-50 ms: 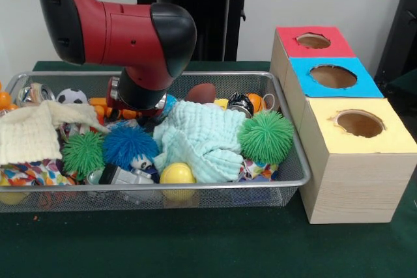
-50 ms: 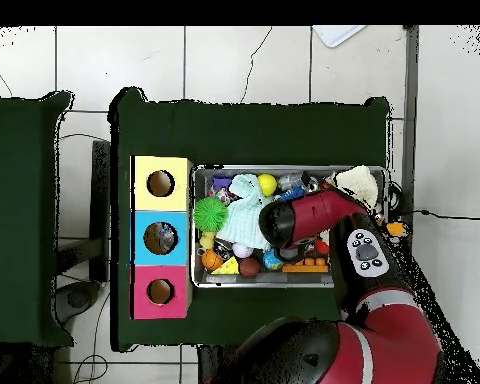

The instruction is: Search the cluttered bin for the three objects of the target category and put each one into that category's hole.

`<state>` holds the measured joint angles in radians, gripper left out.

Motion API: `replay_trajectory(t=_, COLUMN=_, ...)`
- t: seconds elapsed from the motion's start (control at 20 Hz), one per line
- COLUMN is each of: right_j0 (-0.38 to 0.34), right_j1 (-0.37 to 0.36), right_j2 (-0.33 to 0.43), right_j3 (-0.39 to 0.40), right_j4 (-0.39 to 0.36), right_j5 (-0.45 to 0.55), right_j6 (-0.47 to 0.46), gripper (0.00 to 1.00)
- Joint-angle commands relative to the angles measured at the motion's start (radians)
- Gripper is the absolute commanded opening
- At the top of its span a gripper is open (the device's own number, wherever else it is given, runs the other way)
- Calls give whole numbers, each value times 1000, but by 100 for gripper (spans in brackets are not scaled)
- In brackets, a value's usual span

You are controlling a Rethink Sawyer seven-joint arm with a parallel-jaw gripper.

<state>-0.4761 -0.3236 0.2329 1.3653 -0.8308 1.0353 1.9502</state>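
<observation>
Green table (image 1: 195,239), arm (image 1: 130,34) over bin (image 1: 287,161).

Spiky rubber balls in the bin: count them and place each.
3 in the front view: a large green one at the right, a blue one left of centre, a smaller green one beside it. Clutter may hide more.
</observation>
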Motion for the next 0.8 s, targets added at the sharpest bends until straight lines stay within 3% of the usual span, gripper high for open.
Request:
replay_trajectory(t=0.05, right_j0=-2, right_j1=124, right_j2=40, right_j3=-78, right_j4=-53, right_j5=-26, right_j6=-208, gripper=100)
replay_trajectory(t=0.2, right_j0=30, right_j1=105, right_j2=15, right_j3=-72, right_j4=-131, right_j5=-82, right_j6=-208, gripper=100)
replay_trajectory(t=0.25, right_j0=39, right_j1=99, right_j2=10, right_j3=-69, right_j4=-154, right_j5=-104, right_j6=-206, gripper=0)
replay_trajectory(t=0.8, right_j0=31, right_j1=60, right_j2=34, right_j3=-47, right_j4=-175, right_j5=-140, right_j6=-192, gripper=0)
